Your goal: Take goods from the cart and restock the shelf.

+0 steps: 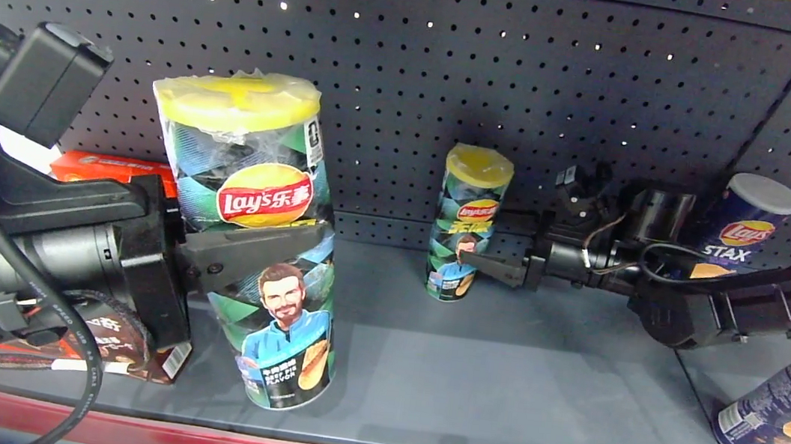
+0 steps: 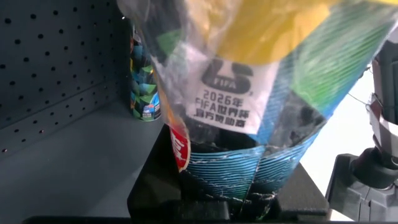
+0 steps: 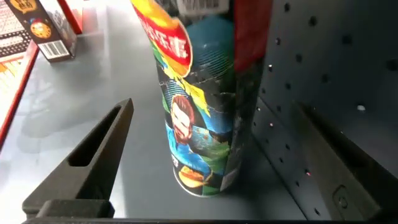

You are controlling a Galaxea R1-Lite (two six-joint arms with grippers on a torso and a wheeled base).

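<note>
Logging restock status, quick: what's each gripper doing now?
Left gripper: closed, holding the near chips can.
Right gripper: open, jaws either side of the far chips can.

Orange box [image 1: 111, 168] mostly hidden behind left arm; purple can [image 1: 787, 413] cut by edge; held chips can [image 2: 249, 93] blurred, top cropped.

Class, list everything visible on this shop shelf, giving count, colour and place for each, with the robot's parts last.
held chip can: one, green-blue with yellow lid, front left.
standing chip can: one, same colours, back middle.
upright blue can: one, dark blue, back right.
tilted blue can: one, dark blue, front right.
orange box: one, back left.
brown packet: one, front left, under the left arm.
shelf: one, grey, red front edge.
left gripper: shut on held chip can.
right gripper: open, astride standing chip can.
</note>
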